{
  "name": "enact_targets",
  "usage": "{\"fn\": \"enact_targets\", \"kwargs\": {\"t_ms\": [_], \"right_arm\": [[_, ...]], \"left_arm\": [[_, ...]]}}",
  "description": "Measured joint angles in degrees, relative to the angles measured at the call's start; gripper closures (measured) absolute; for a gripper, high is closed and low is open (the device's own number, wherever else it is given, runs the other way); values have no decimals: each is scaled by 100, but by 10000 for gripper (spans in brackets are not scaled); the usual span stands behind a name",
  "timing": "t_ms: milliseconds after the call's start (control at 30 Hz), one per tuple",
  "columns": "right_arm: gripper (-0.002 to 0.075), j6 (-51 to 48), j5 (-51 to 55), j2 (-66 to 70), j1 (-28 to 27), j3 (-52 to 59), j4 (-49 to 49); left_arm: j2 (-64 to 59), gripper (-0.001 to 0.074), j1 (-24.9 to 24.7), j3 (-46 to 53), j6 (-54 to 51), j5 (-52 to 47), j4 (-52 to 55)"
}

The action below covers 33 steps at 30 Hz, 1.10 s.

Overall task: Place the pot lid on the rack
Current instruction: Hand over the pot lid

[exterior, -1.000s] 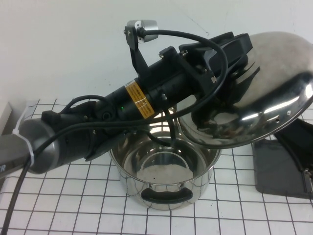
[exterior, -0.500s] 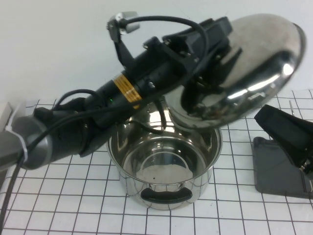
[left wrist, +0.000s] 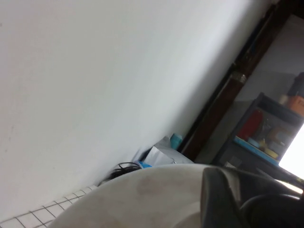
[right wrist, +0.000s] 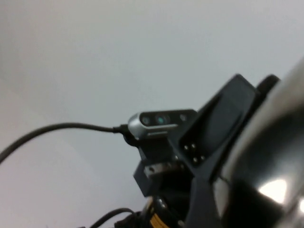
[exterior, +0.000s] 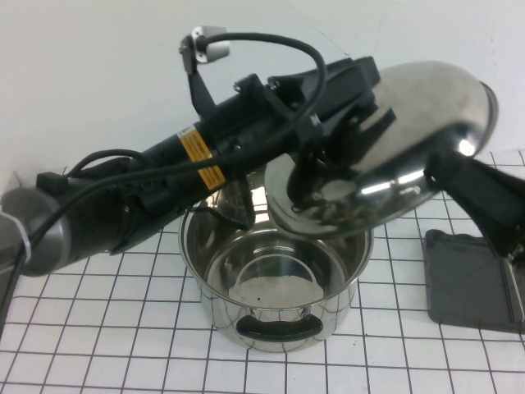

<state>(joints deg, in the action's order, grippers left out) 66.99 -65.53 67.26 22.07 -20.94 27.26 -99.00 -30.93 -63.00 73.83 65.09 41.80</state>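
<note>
My left gripper is shut on the pot lid, its jaws over the hidden knob. It holds the shiny lid tilted in the air above the steel pot. In the left wrist view the lid's dome lies beside one dark finger. My right gripper reaches up from the right to the lid's lower rim. The right wrist view shows the lid close up. The rack shows as a dark grey tray base at the right with a thin wire, partly behind the right arm.
The open pot with black handles stands on the checked mat in the middle, under the lid. The left arm and its cable span the upper left. The left arm's wrist camera shows in the right wrist view.
The left arm has swung the lid left and a little lower, steeper in tilt. The right gripper has risen from over the rack base up to the lid's right rim.
</note>
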Motion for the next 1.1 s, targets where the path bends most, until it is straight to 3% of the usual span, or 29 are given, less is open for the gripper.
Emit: {"fn": "enact_targets", "kwargs": {"t_ms": [367,433,600,800,967,1100], "right_arm": [[293,-106,-24,0,0,-449,-259],[352,-106,-24,0,0,-449,-324],[610,-51,-102,0,0,-453,-380],[634,-5,-91,0,0,-453,-358],[667,-489,25,0,0,-453,-374],[667,-672,43,0,0,-453,-374]], "left_arm": [[0,422,-255,-9,8,20,100],[0,422,-268,-9,22,38,115],[-12,421,-280,-9,10,69,131],[-25,416,-280,-35,-39,5,172],[-25,239,-257,-39,-18,64,198],[-25,192,-4,-39,39,108,432]]}}
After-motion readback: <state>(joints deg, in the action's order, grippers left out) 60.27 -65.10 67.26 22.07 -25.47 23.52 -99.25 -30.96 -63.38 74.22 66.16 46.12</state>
